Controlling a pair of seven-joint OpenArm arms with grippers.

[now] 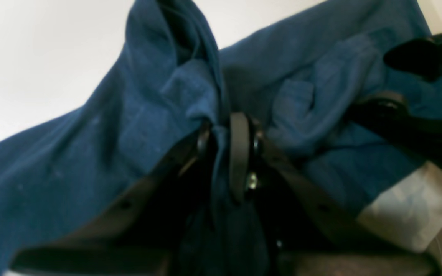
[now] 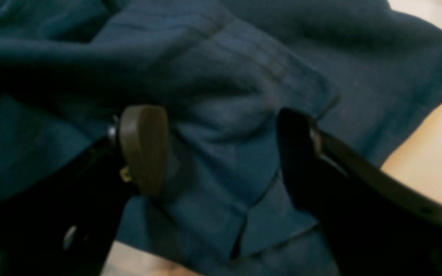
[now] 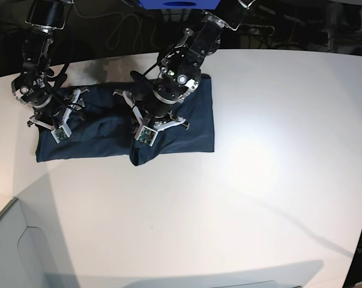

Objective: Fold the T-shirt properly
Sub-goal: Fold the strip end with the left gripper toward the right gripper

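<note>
The dark navy T-shirt lies spread and partly bunched on the white table. My left gripper is shut on a raised fold of the T-shirt, and cloth hangs between its fingers. In the base view this left gripper sits at the shirt's front middle. My right gripper is open, its two fingers spread wide just above a hemmed flap of the T-shirt. From the base camera the right gripper is over the shirt's left end.
Dark arm parts cross the right side of the left wrist view. A grey box stands at the front left corner. Cables and a blue object lie behind the table's far edge.
</note>
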